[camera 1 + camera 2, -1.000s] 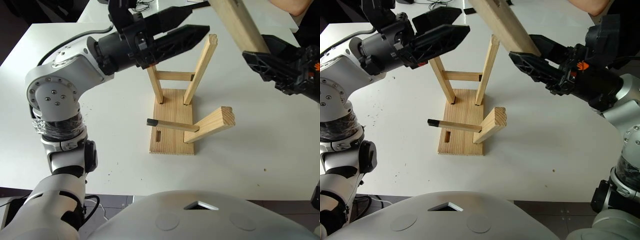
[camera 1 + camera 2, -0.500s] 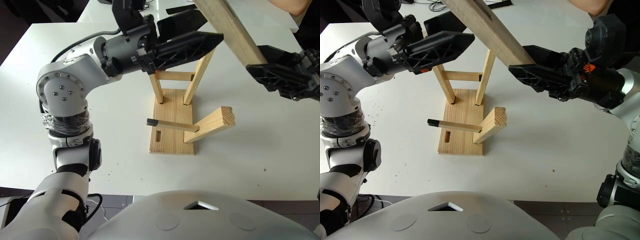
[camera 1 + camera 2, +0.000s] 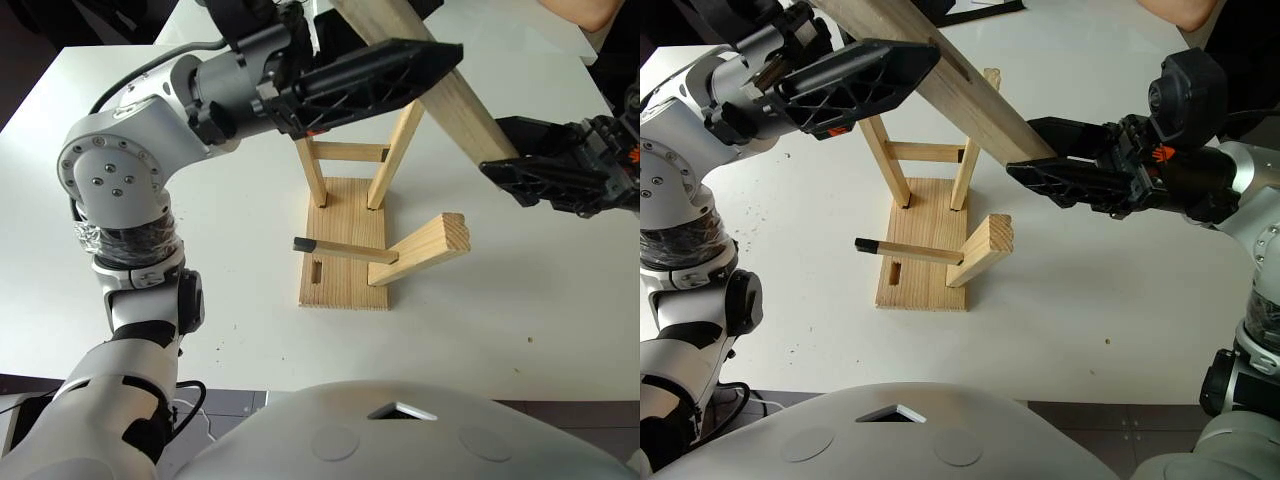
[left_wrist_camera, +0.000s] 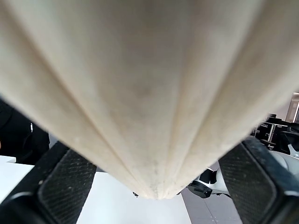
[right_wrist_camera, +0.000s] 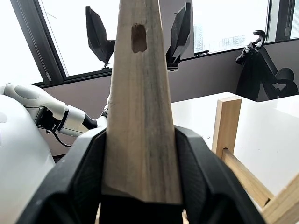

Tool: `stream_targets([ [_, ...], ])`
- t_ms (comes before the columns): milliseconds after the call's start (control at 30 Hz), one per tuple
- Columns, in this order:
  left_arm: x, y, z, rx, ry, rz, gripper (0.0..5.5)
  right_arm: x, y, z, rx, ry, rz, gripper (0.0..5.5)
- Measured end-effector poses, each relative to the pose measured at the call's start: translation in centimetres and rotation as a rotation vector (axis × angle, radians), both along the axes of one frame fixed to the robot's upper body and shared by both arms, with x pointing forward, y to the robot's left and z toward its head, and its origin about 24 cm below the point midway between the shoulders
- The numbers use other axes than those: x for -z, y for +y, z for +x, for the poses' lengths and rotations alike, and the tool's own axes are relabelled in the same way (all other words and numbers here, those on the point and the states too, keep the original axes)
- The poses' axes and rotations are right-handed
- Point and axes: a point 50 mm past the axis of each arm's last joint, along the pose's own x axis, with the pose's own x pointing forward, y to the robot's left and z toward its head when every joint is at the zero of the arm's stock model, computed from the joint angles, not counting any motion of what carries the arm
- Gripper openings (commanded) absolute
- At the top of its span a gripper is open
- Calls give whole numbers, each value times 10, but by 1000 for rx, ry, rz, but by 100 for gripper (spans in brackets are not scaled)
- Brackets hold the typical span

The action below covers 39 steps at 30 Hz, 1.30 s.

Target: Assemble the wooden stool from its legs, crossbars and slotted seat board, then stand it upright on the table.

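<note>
Fingers first: right fingers (image 5: 79, 177) clamped on bottom end of loose leg (image 3: 960, 85), holding it at a slant up over the rest of the stool bits, slot in its upper part facing up. left fingers (image 5: 97, 30) spread wide, one each side of that leg's upper part w/ gaps showing, so not pinching it afaict.

Down below: seat board (image 3: 335, 285) lying flat on tabletop (image 3: 520, 300), approx mid-table. two legs (image 3: 402, 140) standing upright at the board's far end, joined by crossbar (image 3: 348, 152) partway up. third leg (image 3: 425, 250) tilted at the board's near right edge, low end at the board, high end off to the right. second crossbar (image 3: 335, 249) poking out of it leftward over the board, dark tip. Can't tell if that tip touches the board tbh.
</note>
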Motion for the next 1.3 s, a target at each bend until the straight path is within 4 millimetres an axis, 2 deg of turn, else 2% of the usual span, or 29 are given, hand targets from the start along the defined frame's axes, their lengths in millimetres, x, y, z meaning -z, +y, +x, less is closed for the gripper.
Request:
stream_targets([
  [333,-1,1,-2,20,19,0,211,2,-2,-3,-24,-9,-58,205],
  [700,1,0,-3,12,13,36,209,5,-4,-2,-18,-18,-102,205],
  [733,1,0,-2,7,12,39,209,4,-4,-1,-11,-24,-111,242],
  [800,1,1,-1,-13,11,42,209,3,-3,3,10,-46,-124,255],
  [967,2,1,8,-60,44,19,207,5,-4,10,76,-80,-157,330],
  [1100,-11,0,12,-86,15,-36,206,17,-9,13,158,-90,-217,395],
  [1200,-18,10,13,-125,-33,-10,206,29,-16,10,211,-66,-251,436],
  [1300,-31,34,17,-218,-77,40,206,37,-22,1,256,-57,-260,482],
])
